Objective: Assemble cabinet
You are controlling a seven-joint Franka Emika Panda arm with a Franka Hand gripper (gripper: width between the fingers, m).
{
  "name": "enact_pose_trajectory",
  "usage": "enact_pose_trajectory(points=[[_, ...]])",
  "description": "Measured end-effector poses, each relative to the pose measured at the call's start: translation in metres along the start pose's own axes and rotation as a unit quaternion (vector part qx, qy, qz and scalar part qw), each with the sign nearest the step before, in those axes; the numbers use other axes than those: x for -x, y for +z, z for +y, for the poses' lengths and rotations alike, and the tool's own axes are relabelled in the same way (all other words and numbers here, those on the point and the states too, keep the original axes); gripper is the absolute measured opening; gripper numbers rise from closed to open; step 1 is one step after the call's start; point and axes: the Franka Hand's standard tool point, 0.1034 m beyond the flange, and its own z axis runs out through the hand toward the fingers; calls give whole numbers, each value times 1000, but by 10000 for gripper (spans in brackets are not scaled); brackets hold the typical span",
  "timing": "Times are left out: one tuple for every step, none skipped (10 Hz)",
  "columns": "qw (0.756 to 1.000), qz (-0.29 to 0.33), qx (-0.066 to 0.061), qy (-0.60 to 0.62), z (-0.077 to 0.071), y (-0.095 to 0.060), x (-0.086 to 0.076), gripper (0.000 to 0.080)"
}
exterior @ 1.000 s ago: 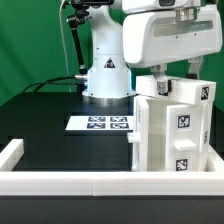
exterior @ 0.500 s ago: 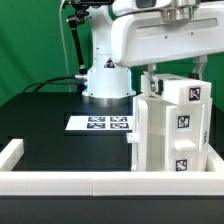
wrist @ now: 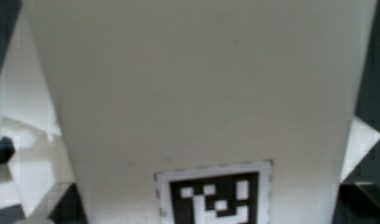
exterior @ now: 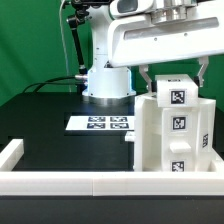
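The white cabinet (exterior: 172, 140) stands upright at the exterior view's right, near the front rail, with tags down its front face. Its top piece (exterior: 178, 96), with one tag in front and one on top, sits on the body. My gripper (exterior: 176, 78) hangs straight above it, one finger (exterior: 148, 77) on each side of the top piece, shut on it. In the wrist view the white top piece (wrist: 187, 90) fills the picture, with its upper tag (wrist: 215, 195) between the jaws. The fingers show only as dark edges there.
The marker board (exterior: 100, 123) lies flat on the black table in front of the arm's white base (exterior: 105, 75). A low white border rail (exterior: 60, 182) runs along the front and the exterior view's left. A green backdrop stands behind.
My hand has turned and shifted toward the exterior view's left. The top piece has turned with it: its end tag moved from the right edge to face the front.
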Motion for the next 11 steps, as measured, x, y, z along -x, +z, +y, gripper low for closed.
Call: enact_pose_trajectory(points=[[999, 0, 1, 46, 0, 0, 0, 563], [997, 1, 1, 75, 2, 0, 0, 563], [994, 1, 2, 114, 3, -1, -1, 563], [990, 2, 2, 144, 4, -1, -2, 563], [986, 2, 2, 169, 5, -1, -2, 563], [981, 3, 2, 195, 6, -1, -3, 563], [971, 3, 2, 238, 7, -2, -3, 563], [957, 10, 0, 290, 9, -2, -3, 563], [935, 10, -4, 355, 8, -2, 1, 563], [908, 5, -6, 419, 6, -2, 6, 563], [890, 2, -5, 456, 5, -2, 8, 563]])
